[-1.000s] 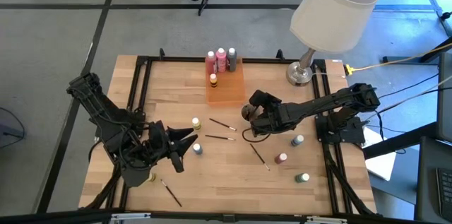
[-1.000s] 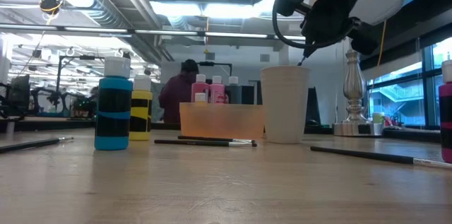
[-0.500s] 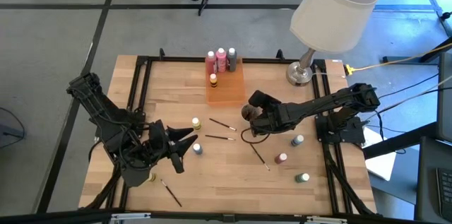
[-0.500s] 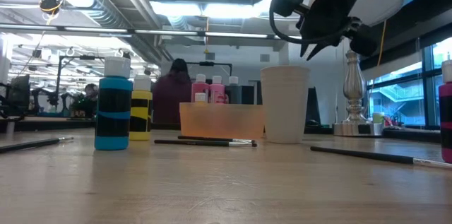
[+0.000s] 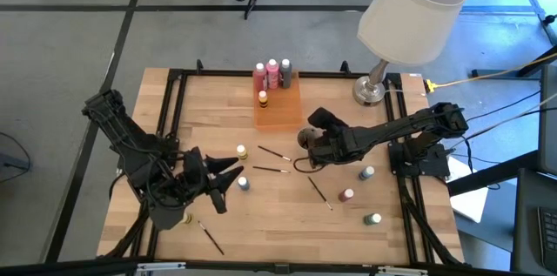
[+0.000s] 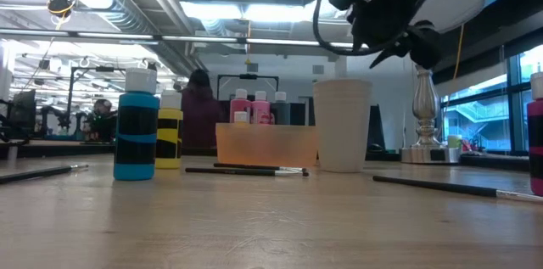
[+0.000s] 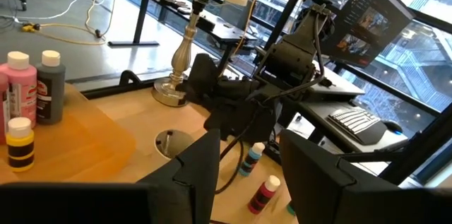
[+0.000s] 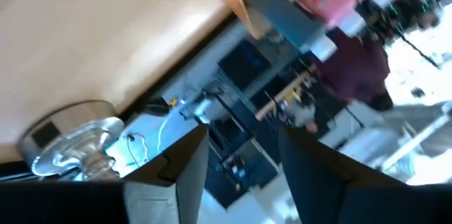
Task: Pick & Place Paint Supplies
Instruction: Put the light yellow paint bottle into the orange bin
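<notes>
My right gripper [image 5: 306, 132] hangs open just above the pale round cup [image 5: 302, 140], which stands on the table right of the orange tray [image 5: 277, 109]. Nothing shows between its fingers [image 8: 240, 160]. My left gripper [image 5: 233, 174] waits open and level at the near left, beside a yellow bottle [image 5: 241, 151] and a blue bottle [image 5: 244, 184]. Several bottles stand in the tray's far end [image 5: 272, 72]. Blue [image 5: 367, 173], red [image 5: 347, 195] and green [image 5: 373, 219] bottles stand loose at the right. Thin brushes [image 5: 274, 153] [image 5: 271, 169] [image 5: 318, 191] [image 5: 209, 237] lie flat on the wood.
A lamp with a big white shade [image 5: 409, 10] and a metal base [image 5: 370, 91] stands at the far right corner. A black frame [image 5: 174, 93] runs round the table. A person [image 6: 197, 108] stands in the room beyond the far edge.
My right gripper has opened above the cup and rolled a little, staying in place. The person in the room behind has walked toward the left. My left arm has kept still.
</notes>
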You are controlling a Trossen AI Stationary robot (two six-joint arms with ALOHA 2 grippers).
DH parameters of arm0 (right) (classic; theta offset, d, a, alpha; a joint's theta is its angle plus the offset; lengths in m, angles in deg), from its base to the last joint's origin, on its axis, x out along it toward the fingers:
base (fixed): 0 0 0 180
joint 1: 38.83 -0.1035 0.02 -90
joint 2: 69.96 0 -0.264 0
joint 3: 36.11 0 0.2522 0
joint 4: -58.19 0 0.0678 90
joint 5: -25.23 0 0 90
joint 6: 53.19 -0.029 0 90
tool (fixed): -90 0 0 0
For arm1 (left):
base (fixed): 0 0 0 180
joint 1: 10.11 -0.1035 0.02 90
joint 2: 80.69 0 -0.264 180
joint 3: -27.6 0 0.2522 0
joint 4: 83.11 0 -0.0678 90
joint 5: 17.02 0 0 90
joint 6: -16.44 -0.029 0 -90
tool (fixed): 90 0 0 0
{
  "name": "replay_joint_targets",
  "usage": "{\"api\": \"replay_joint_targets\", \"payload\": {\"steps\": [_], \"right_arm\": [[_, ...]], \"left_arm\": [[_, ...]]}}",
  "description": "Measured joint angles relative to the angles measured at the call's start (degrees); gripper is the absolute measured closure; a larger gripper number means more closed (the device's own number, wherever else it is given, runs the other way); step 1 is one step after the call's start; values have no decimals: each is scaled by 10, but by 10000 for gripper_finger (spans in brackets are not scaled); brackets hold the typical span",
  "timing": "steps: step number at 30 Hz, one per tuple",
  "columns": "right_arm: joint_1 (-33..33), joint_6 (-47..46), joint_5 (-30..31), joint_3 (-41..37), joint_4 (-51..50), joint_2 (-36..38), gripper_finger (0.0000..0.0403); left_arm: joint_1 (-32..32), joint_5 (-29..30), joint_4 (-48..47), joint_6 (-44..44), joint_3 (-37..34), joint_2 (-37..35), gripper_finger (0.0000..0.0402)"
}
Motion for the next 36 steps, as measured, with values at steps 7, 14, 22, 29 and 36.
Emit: {"api": "replay_joint_targets", "payload": {"steps": [7, 14, 22, 29, 36], "right_arm": [[0, -86, 18, 21, -70, 3, 215], [-19, -206, -20, 78, -222, 3, 215], [-66, -276, -107, 157, -268, 13, 215], [-109, -314, -111, 251, -268, 12, 215], [-155, -364, -110, 347, -268, 11, 215]], "left_arm": [[0, -16, 0, 0, 0, -15, 258], [0, -19, 0, -20, 0, -36, 258], [0, -19, 0, -60, 0, -42, 258], [0, -41, 0, -63, 0, -47, 258], [-1, -89, 0, -39, 0, -78, 258]]}}
